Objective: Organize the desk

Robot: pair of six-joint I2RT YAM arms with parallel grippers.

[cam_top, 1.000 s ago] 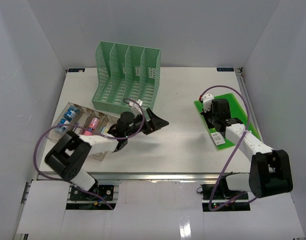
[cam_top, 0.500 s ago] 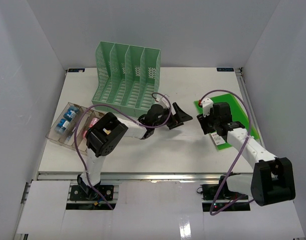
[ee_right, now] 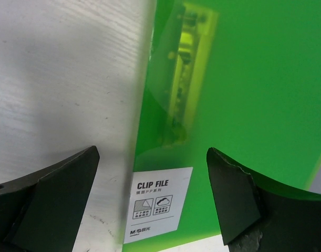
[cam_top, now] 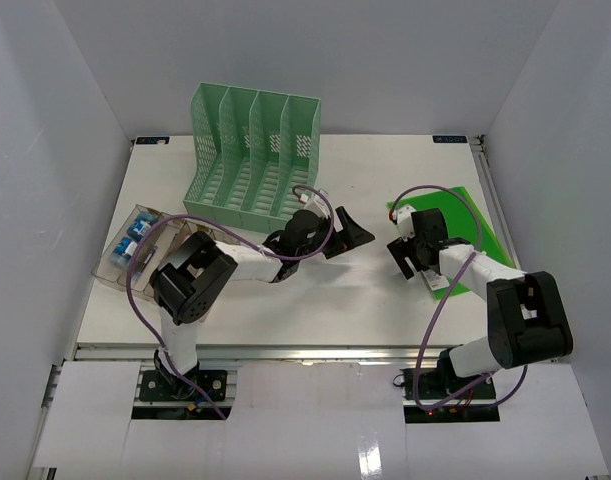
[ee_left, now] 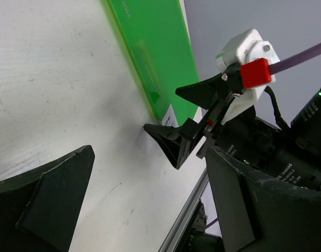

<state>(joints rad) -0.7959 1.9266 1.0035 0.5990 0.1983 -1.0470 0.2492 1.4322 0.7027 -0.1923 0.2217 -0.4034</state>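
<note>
The desk is a wide white tabletop. A green clip file lies flat on its right side. My right gripper hovers open at the file's near left corner. In the right wrist view its fingers straddle the file's left edge and white label, holding nothing. My left gripper reaches across the middle of the desk, open and empty, pointing at the file. In the left wrist view the right gripper and the file lie ahead of the left fingers.
A mint-green file rack stands at the back left. A clear plastic tray holding small blue items sits at the left edge. The metal rail runs along the desk's front.
My right gripper has opened and shifted toward the file's near left corner. My left arm has swung right across the desk toward the file, still open.
</note>
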